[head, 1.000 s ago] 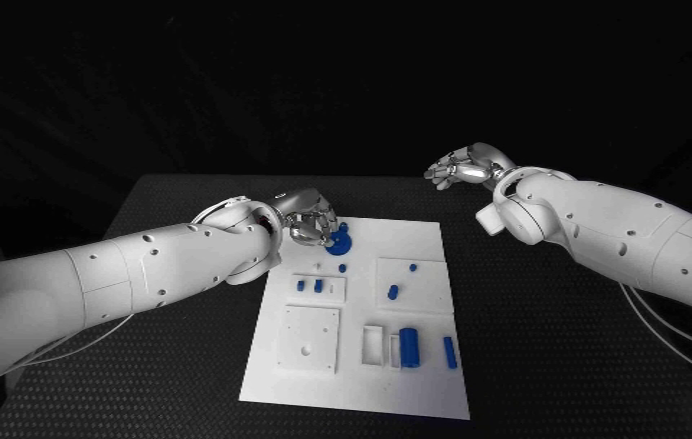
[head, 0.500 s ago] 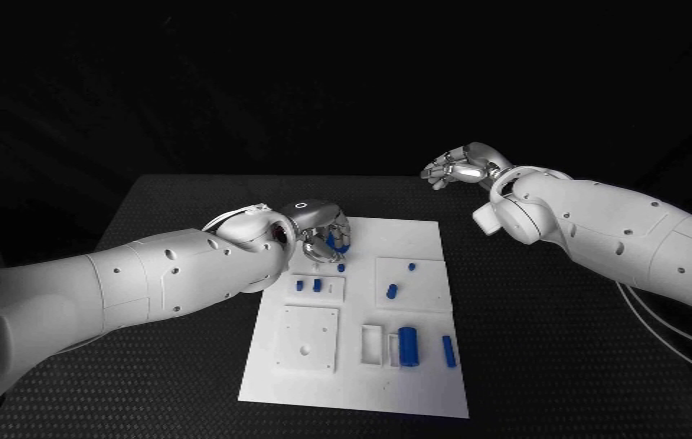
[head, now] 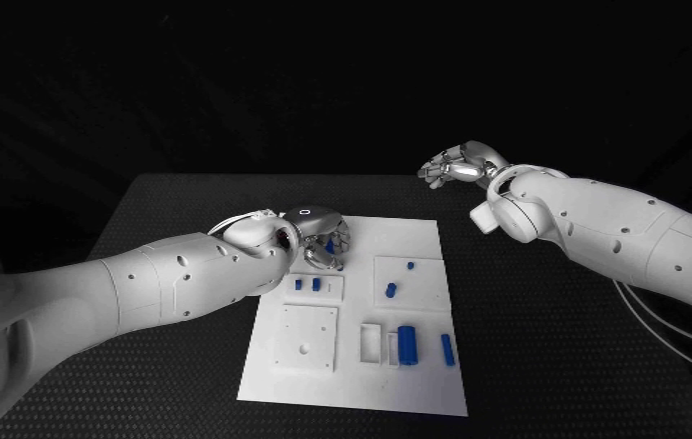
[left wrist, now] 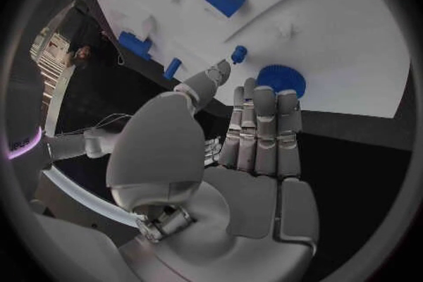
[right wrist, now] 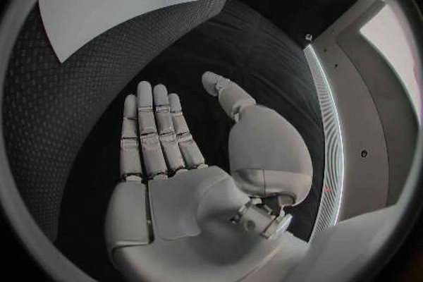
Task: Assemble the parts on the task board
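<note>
Left hand (head: 320, 237) is hanging over the far-left corner of the white task board (head: 332, 384), fingers bent down, partly closed and side by side, thumb off to one side, nothing in its grasp. From the left wrist camera the fingertips (left wrist: 264, 95) sit right over the round blue gear (left wrist: 280, 77), but whether they actually touch it I honestly can't tell. A tiny blue peg (left wrist: 238, 53) sits just beside the gear.

Right hand (head: 462, 169) is raised off past the board's far-right corner, well clear of everything; its own wrist camera shows the palm flat and the fingers (right wrist: 151, 127) straight and empty over the black table (head: 173, 209).

Rest of the blue parts lie on the board: two small blocks (head: 307, 284), two bits (head: 392, 290) in the right recess, and a cylinder (head: 408, 344) with a slim bar (head: 447, 350) near the front.
</note>
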You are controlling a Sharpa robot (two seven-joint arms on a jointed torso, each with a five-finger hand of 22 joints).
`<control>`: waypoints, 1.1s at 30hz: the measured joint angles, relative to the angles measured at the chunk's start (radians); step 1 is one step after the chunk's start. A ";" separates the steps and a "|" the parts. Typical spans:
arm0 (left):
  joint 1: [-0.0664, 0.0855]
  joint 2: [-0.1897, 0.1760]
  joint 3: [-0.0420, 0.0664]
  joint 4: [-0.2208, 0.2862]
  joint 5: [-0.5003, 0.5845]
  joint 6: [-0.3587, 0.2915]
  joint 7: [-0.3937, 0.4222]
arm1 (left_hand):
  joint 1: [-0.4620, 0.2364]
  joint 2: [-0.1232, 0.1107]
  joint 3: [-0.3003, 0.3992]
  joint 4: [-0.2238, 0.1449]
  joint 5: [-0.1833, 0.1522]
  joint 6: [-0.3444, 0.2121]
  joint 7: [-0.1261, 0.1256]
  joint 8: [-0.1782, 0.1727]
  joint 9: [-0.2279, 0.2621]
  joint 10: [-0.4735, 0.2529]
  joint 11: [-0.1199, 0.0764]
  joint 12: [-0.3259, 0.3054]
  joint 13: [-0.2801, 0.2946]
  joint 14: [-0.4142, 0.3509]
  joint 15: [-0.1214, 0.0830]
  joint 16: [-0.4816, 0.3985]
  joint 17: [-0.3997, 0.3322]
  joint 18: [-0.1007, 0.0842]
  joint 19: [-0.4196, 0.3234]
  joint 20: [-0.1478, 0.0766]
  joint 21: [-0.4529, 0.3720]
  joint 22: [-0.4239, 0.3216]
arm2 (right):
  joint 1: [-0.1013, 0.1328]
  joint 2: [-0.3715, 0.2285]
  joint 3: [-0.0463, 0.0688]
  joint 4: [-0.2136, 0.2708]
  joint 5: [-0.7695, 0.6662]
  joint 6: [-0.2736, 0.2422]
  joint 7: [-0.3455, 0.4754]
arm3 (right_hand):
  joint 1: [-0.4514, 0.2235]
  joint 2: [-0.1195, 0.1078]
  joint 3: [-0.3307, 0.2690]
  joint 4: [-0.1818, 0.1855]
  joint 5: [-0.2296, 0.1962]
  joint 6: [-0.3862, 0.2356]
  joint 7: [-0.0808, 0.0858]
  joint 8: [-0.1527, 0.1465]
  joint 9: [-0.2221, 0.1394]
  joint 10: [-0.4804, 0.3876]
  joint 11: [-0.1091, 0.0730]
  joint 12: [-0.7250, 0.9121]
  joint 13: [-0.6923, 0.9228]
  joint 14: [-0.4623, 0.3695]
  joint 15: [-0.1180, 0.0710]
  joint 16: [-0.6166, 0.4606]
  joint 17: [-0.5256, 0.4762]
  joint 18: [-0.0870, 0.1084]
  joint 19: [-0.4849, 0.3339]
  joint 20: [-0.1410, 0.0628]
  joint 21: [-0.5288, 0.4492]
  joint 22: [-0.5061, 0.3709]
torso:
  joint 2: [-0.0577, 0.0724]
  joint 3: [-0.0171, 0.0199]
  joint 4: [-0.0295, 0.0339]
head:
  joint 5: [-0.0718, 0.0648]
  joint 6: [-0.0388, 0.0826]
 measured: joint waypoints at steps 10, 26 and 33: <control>-0.007 0.001 0.000 -0.010 -0.003 0.003 0.011 | 0.004 0.004 0.000 0.000 0.000 0.004 0.004 0.000 -0.006 0.008 0.000 -0.012 -0.003 0.004 0.004 0.016 0.012 0.000 0.000 0.000 0.008 0.008 | 0.000 -0.002 0.000 0.002 0.000 0.000 0.000 | 0.000 0.000 0.000 0.000 0.000 0.000 0.000 0.000 0.000 0.000 0.000 0.000 0.000 0.000 0.000 -0.004 0.001 0.000 0.000 0.000 0.000 0.001 | 0.000 -0.0001 0.0012 | -0.005 -0.005; -0.018 0.020 0.000 -0.042 -0.014 0.015 0.025 | 0.020 0.020 0.005 0.001 0.004 0.014 0.007 0.000 -0.012 0.019 0.000 -0.026 -0.007 0.007 0.000 0.034 0.023 0.000 0.007 -0.003 0.012 0.017 | 0.000 -0.001 0.000 0.005 0.000 0.000 -0.001 | 0.004 0.004 0.000 0.000 0.000 -0.003 0.003 0.000 0.000 0.000 0.000 0.000 0.000 0.000 0.000 -0.004 0.001 0.000 0.000 0.000 -0.004 0.002 | -0.002 0.0007 0.0029 | -0.007 -0.009; -0.026 0.029 0.000 -0.043 -0.018 0.021 0.030 | 0.020 0.020 0.005 0.000 0.004 0.014 0.007 0.000 -0.013 0.020 -0.001 -0.031 -0.008 0.007 0.000 0.034 0.024 0.000 0.007 -0.003 0.012 0.018 | 0.000 0.003 0.000 0.004 0.000 0.000 -0.001 | 0.004 0.004 0.000 0.000 0.000 -0.003 0.003 0.000 -0.001 0.000 0.000 0.000 0.000 0.000 0.000 -0.004 0.002 0.000 0.000 0.000 -0.004 0.003 | -0.002 -0.0006 0.0020 | -0.007 -0.010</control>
